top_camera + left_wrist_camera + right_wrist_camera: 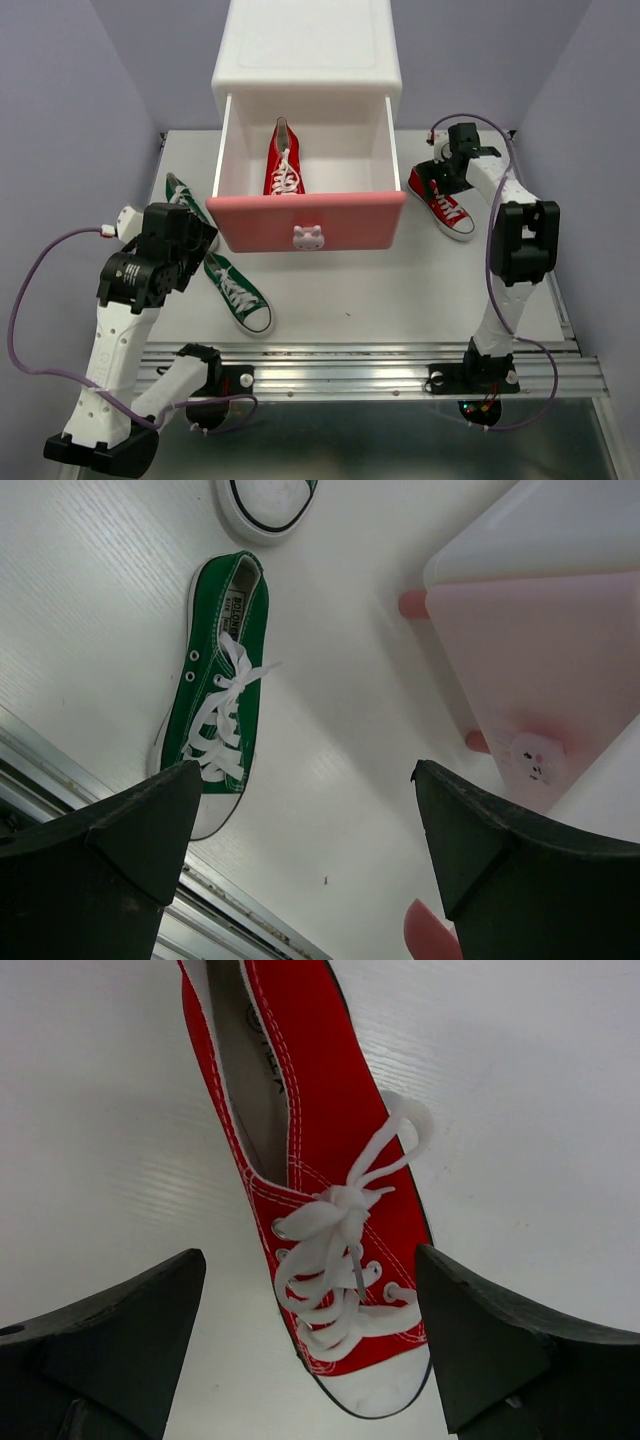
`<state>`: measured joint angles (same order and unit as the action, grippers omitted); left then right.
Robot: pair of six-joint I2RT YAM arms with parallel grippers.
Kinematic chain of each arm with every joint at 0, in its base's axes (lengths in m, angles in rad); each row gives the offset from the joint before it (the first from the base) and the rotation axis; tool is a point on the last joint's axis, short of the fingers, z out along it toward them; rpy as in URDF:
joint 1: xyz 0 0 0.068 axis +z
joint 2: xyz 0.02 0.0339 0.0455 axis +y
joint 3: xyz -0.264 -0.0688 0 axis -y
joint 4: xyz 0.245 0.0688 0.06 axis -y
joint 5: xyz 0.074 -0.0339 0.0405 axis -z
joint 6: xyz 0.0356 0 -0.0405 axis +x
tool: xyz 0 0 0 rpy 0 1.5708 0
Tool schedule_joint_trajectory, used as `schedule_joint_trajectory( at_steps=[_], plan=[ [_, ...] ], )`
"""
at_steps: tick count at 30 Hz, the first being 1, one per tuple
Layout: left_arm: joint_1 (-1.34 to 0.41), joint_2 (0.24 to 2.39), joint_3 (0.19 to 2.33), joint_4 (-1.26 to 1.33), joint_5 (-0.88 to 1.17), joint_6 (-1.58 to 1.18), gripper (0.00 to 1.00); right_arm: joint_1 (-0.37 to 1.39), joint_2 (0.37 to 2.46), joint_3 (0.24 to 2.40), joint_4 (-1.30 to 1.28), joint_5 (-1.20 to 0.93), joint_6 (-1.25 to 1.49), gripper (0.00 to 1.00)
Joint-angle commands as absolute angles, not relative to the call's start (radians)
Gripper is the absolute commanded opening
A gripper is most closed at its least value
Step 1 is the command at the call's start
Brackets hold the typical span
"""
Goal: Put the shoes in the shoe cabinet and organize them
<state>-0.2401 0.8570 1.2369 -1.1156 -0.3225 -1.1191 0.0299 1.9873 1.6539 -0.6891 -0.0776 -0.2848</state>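
The white shoe cabinet [305,50] stands at the back with its upper drawer [305,222] pulled out; one red shoe [284,160] lies inside. The other red shoe [443,205] lies on the table to the right of the drawer. My right gripper [440,175] hovers over it, open and empty; in the right wrist view the shoe [320,1180] lies between the spread fingers of that gripper [310,1330]. One green shoe [238,293] lies front left, also in the left wrist view [215,700]. The second green shoe [180,195] is partly hidden by my left arm. My left gripper [305,820] is open and empty.
A pink drawer front with a bunny knob [530,758] shows at the right of the left wrist view, close to the left gripper. A metal rail [350,365] runs along the table's near edge. Purple walls close in both sides.
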Motion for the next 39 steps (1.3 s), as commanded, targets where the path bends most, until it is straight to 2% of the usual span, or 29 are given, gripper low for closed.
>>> schedule_joint_trajectory(
  at_steps=[1,3,7,9,12,13,14,18,27,30,34,39],
  plan=[
    [-0.236,0.833,1.226,-1.12,-0.353,-1.109,0.99,0.06,2.019,1.652,-0.595,-0.015,-0.266,0.87],
    [-0.238,0.825,1.213,-1.12,-0.35,-1.109,0.99,0.07,2.023,1.644,-0.568,-0.005,-0.253,0.85],
    [-0.238,0.81,1.198,-1.121,-0.345,-1.114,0.99,0.071,2.055,1.652,-0.538,0.066,-0.226,0.74],
    [-0.238,0.802,1.195,-1.12,-0.345,-1.115,0.99,0.071,2.068,1.657,-0.538,0.081,-0.2,0.45],
    [-0.238,0.795,1.193,-1.121,-0.341,-1.112,0.99,0.071,2.066,1.658,-0.534,0.11,-0.152,0.18],
    [-0.238,0.795,1.19,-1.121,-0.339,-1.111,0.99,0.071,2.063,1.658,-0.534,0.121,-0.126,0.05],
    [-0.238,0.795,1.19,-1.121,-0.337,-1.112,0.99,0.071,2.059,1.658,-0.534,0.129,-0.105,0.01],
    [-0.238,0.796,1.198,-1.121,-0.334,-1.109,0.99,0.071,1.999,1.654,-0.538,0.141,0.021,0.01],
    [-0.238,0.818,1.239,-1.12,-0.339,-1.095,0.99,0.071,1.698,1.752,-0.525,0.126,0.402,0.01],
    [-0.238,0.833,1.261,-1.121,-0.341,-1.068,0.99,0.071,1.658,1.879,-0.497,0.089,0.44,0.01],
    [-0.238,0.839,1.29,-1.121,-0.325,-1.042,0.99,0.071,1.654,2.156,-0.453,0.153,0.459,0.01],
    [-0.238,0.835,1.287,-1.12,-0.328,-1.042,0.99,0.071,1.661,2.264,-0.243,0.078,0.57,0.01]
  ],
)
